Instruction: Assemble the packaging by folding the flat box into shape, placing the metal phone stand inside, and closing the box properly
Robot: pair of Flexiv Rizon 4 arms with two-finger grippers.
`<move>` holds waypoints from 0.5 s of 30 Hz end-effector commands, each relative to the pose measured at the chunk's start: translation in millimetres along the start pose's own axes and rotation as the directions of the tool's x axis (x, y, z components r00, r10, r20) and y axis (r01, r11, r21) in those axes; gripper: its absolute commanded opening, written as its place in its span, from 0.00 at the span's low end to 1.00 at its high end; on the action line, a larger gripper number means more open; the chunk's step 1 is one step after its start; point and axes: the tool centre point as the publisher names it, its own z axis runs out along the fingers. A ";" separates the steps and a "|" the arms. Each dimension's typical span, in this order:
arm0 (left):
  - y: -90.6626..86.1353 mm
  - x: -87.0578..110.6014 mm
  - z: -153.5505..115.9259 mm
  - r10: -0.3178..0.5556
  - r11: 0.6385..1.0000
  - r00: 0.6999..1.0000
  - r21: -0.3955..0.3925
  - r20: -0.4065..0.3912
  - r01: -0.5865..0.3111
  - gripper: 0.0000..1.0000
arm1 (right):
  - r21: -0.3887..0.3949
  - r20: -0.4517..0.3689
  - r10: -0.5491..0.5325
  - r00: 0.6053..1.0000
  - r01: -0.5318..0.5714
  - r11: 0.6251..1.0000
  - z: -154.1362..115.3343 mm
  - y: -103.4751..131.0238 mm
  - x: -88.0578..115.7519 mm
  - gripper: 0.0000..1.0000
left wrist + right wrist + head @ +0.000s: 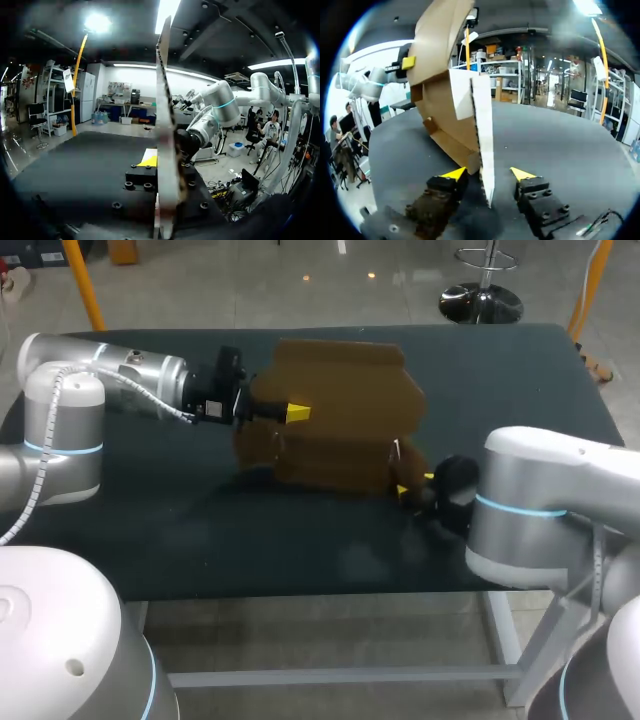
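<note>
Holding with left gripper (293, 413) the box (345, 425) by an upper panel (164, 90), card edge-on between the fingers (148, 161). Shows one yellow tip flat against the brown face and hides the other behind it, so judged closed on the card rather than seen so from both sides. Poised wide with right gripper (488, 174) at the lower near corner, a white-edged flap (484, 145) standing between the fingers and touching neither.

Stands part-folded and tilted near the middle of the table (200, 540), brown panels raised, lower corner down at the dark top. Cannot tell whether resting there or hanging from the left hold.

Probably very light: thin corrugated card. Stiff across a flat panel and weak along the creases, so likely to swing or fold on a hinge line when pushed. Easy to dent with a hard pinch, and smooth enough to slip from a light one. Best taken flat across a panel, close to a crease or a doubled edge, well in from the rim. Better not taken by the tip of a loose flap, bound to bend away. For the right side, close on the white-edged flap low down, near its root, then steer gently against the left hold.
</note>
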 end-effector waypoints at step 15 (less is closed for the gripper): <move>2.6 -0.6 0.9 0.000 1.000 1.000 0.001 -0.003 0.000 0.00 | -0.048 -0.080 0.013 0.997 -0.017 0.999 -0.3 -11.7 -10.3 0.59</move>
